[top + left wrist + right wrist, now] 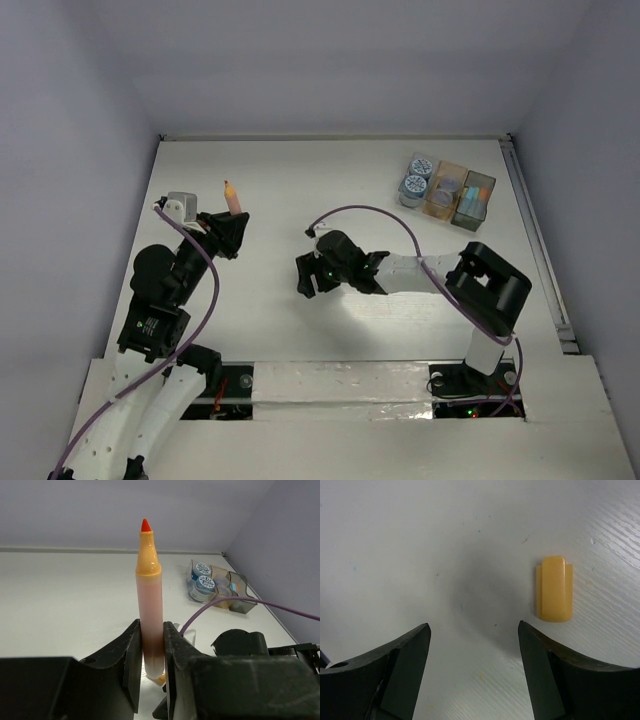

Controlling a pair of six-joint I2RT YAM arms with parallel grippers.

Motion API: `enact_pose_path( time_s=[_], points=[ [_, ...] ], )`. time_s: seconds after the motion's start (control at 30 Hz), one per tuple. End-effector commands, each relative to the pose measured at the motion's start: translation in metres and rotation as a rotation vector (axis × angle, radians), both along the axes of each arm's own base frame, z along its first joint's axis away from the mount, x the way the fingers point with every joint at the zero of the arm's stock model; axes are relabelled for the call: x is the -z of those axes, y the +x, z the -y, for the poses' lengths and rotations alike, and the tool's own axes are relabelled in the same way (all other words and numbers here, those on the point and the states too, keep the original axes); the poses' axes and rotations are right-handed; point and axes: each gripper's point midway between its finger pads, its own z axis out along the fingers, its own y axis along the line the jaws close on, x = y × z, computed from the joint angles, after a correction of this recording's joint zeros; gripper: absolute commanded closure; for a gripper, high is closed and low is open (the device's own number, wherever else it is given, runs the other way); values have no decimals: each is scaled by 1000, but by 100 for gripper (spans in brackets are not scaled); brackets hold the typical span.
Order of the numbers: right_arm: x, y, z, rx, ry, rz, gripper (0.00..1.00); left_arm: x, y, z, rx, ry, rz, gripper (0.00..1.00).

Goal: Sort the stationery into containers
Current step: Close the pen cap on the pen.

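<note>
Left claw (pixel 228 232) raised over left side of desk (pixel 300 170), clenched on upright orange marker (pixel 150 595), right claw (pixel 474 650) spread wide, pointed down mid-desk, pale orange cap (pixel 554 588) visible only from right wrist

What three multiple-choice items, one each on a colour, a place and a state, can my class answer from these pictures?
1. What colour is the tip of the orange plastic marker?
A. blue
B. green
C. red

2. Where is the pale orange plastic cap?
A. on the marker
B. on the white table near the right tool
C. in a box

3. How is the left tool?
A. open and empty
B. shut on the marker
C. resting on the table

Answers:
1 C: the bare tip shows red above the orange collar.
2 B: the right wrist view shows the cap lying flat on the table beside the open tool.
3 B: both jaws press the marker's barrel.
</note>
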Motion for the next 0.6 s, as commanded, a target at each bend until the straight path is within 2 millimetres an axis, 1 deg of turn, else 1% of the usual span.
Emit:
enact_pose_path(
  time_s=[0.0,0.07,0.17,0.2,0.3,0.37,0.5,0.53,0.57],
  points=[
    [0,21,5,104,-15,11,23,-9,-1,3,19,-9,42,100],
    [3,30,11,139,-21,9,23,-9,-1,4,20,-10,41,100],
    [4,36,15,174,-50,23,23,-9,-1,3,19,-9,42,100],
    [4,42,19,189,-56,27,23,-9,-1,3,19,-9,42,100],
    [0,48,19,191,-54,42,23,-9,-1,4,22,-8,40,100],
    [0,57,21,202,-73,57,22,-9,-1,4,22,-8,40,100],
    [-3,67,16,202,-69,73,22,-9,-1,4,19,-8,40,100],
    [0,68,22,206,-94,59,21,-9,-1,4,19,-8,40,100],
    [-1,71,19,205,-91,65,21,-9,-1,4,19,-8,40,100]
  ],
)
